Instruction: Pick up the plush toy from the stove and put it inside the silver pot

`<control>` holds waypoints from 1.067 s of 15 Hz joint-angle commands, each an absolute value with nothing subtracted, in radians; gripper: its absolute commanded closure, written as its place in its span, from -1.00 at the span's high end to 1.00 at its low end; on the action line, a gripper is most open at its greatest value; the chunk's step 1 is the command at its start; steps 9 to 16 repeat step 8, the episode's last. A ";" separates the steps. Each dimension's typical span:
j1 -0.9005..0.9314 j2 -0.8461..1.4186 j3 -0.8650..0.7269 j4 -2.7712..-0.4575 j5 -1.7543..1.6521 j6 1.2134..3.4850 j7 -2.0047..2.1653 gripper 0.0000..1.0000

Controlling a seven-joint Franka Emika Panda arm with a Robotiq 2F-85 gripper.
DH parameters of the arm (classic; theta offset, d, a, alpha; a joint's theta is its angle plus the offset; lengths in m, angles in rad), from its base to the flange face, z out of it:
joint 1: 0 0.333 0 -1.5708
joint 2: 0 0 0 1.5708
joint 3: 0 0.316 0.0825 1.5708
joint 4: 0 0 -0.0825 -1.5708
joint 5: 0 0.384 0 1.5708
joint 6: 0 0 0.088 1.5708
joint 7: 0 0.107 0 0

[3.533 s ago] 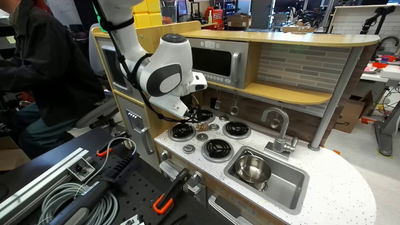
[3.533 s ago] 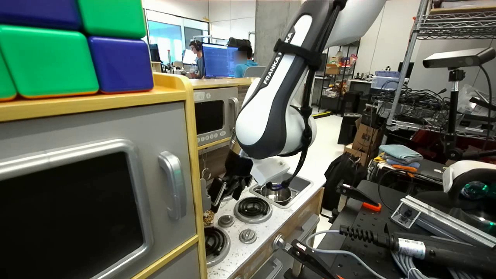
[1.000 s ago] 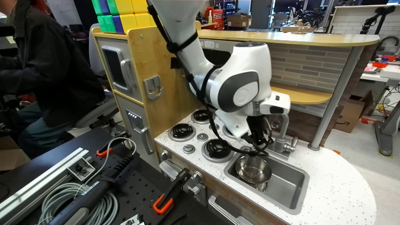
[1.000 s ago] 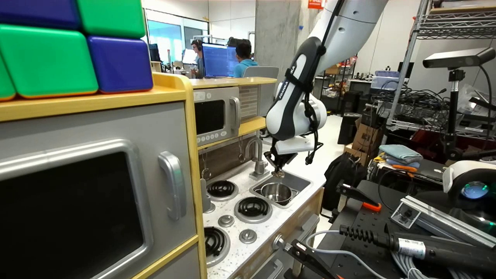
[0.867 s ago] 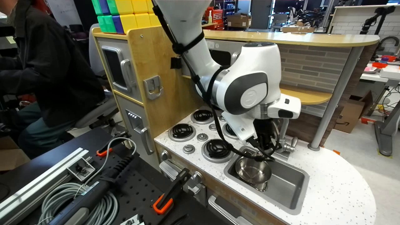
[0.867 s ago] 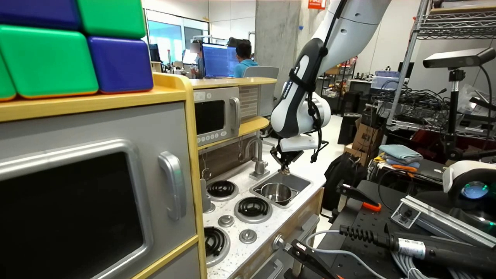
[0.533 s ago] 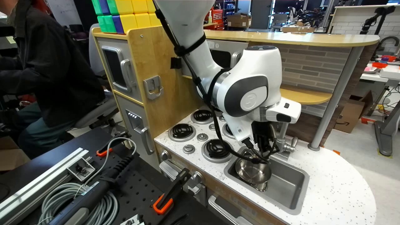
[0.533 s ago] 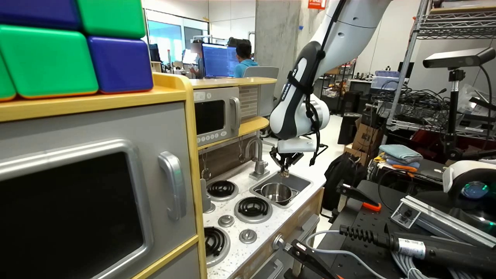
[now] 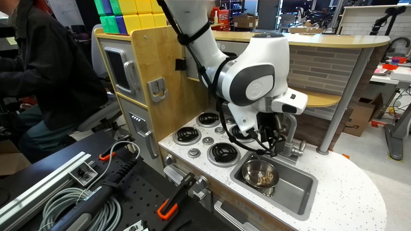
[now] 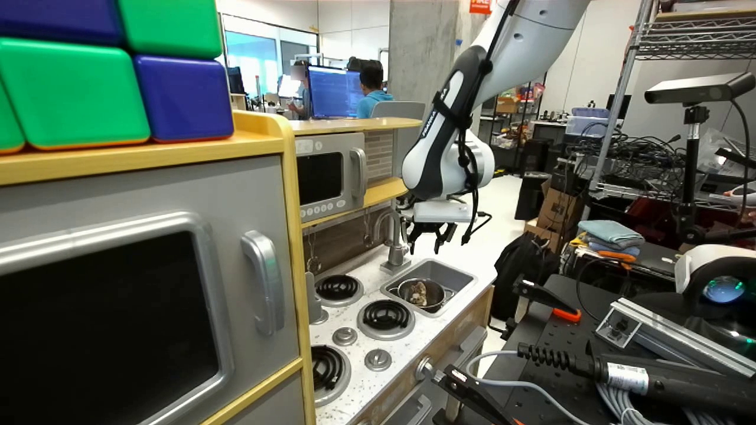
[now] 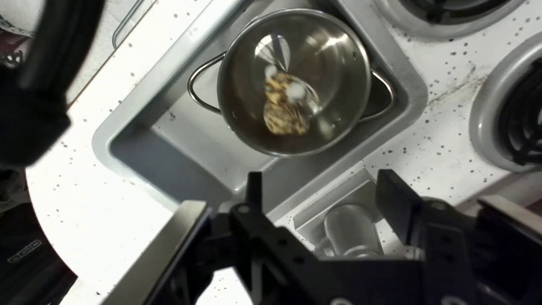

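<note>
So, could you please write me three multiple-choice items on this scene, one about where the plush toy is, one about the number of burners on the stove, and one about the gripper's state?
1. Where is the plush toy relative to the silver pot?
A) beside it
B) underneath it
C) inside it

2. How many round black burners show on the stove?
A) four
B) two
C) six

3. What is the state of the gripper?
A) shut on the plush toy
B) open, holding nothing
C) shut, holding nothing

Right letters:
1: C, as the wrist view shows the plush toy lying within the rim.
2: A, as an exterior view shows four, one of them partly hidden.
3: B, as the wrist view shows it spread wide with nothing gripped.
</note>
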State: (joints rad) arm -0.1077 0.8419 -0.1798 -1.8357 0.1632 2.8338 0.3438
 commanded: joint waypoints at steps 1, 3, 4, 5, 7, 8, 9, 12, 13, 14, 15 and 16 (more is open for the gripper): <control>-0.129 0.725 -0.169 -1.851 0.161 2.656 0.290 0.98; -0.148 0.650 -0.152 -1.850 0.149 2.509 0.223 1.00; -0.145 0.616 -0.160 -1.848 0.136 2.444 0.201 1.00; -0.164 0.572 -0.145 -1.848 0.142 2.402 0.148 1.00; -0.173 0.505 -0.143 -1.828 0.150 2.325 0.101 1.00; -0.149 0.586 -0.160 -1.818 0.146 2.404 0.159 1.00; -0.149 0.586 -0.160 -1.818 0.146 2.404 0.159 1.00; -0.149 0.586 -0.160 -1.818 0.146 2.404 0.159 1.00; -0.149 0.586 -0.160 -1.818 0.146 2.404 0.159 1.00; -0.149 0.586 -0.160 -1.818 0.146 2.404 0.159 1.00; -0.149 0.586 -0.160 -1.818 0.146 2.404 0.159 1.00; -0.149 0.586 -0.160 -1.818 0.146 2.404 0.159 1.00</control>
